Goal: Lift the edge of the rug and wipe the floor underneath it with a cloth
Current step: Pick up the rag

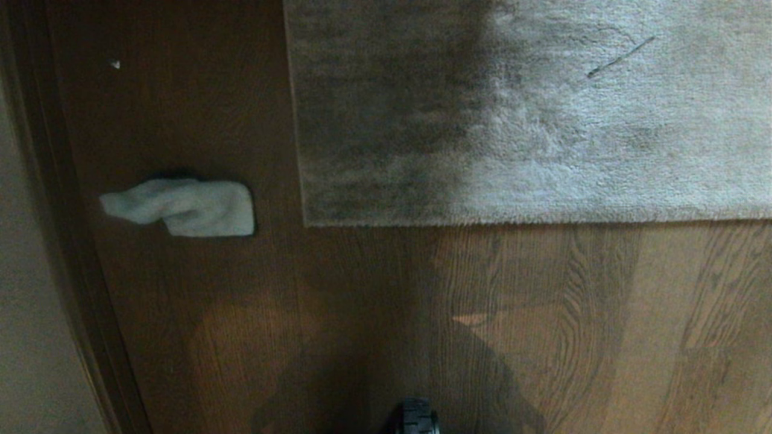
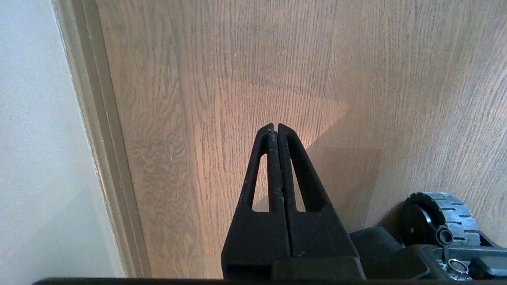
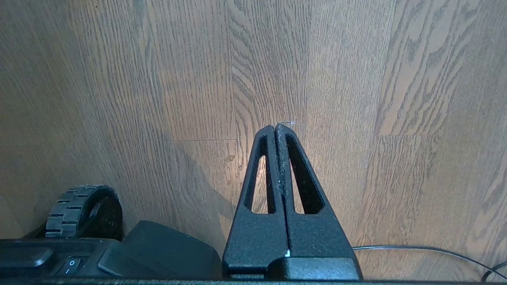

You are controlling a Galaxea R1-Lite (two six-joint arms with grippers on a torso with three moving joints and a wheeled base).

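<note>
No words, brands or numbers read anywhere here; the only sign I see is a small "o" mark on my base's switch (image 3: 71, 263).

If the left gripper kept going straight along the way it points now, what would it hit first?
Most likely the brown wood-grain plank floor: the shut left gripper points at bare boards, and nothing lies in that line. The pale baseboard stands off to the side. How far off the floor is cannot be told.

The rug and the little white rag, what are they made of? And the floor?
The rug looks like soft, short plush fibre, light grey; brushing marks show in its pile. The rag looks like terry cloth, loosely crumpled. The floor looks like matte brown wood planks or wood-look laminate, with visible grain lines.
</note>
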